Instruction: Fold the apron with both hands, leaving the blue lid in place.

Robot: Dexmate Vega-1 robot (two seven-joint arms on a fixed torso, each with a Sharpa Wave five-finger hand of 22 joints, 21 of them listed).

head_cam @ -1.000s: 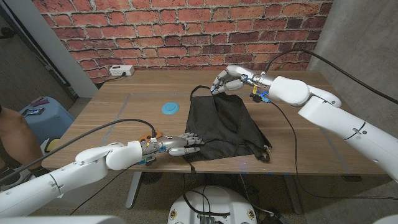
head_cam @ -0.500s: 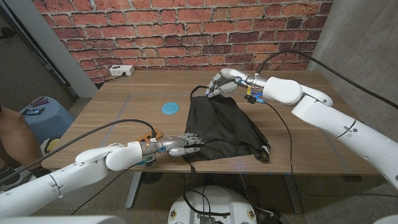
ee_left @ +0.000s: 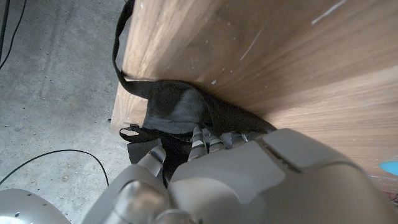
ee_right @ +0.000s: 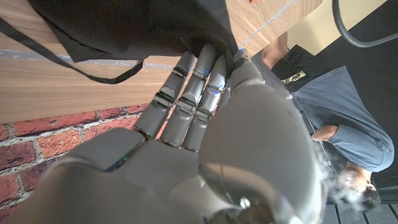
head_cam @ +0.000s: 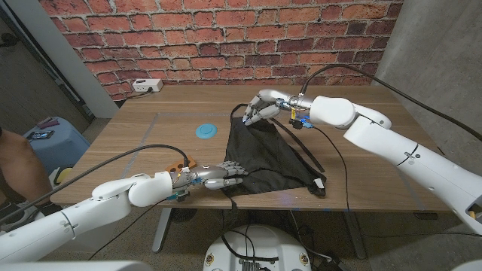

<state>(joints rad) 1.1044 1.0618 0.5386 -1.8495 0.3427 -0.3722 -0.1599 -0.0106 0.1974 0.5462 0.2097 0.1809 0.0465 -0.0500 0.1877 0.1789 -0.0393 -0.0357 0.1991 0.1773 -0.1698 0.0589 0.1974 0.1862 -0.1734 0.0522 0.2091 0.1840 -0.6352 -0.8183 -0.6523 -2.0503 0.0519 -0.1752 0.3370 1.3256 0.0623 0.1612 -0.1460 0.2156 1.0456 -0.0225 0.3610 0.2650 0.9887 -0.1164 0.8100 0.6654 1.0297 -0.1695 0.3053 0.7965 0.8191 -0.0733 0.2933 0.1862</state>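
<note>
I had the black fabric apron (head_cam: 273, 154) on the wooden worktop (head_cam: 143, 143) — right robot hand (head_cam: 260, 108) grasping its far corner, left robot hand (head_cam: 220, 175) pinning the near edge. Next, I judged, came folding across, clear of the round blue lid (head_cam: 205, 130).

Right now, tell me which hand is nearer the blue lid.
Right. The right hand grips the apron's far corner, just across from the blue lid. The left hand holds the apron's near edge, farther from the lid toward the table's front.
</note>
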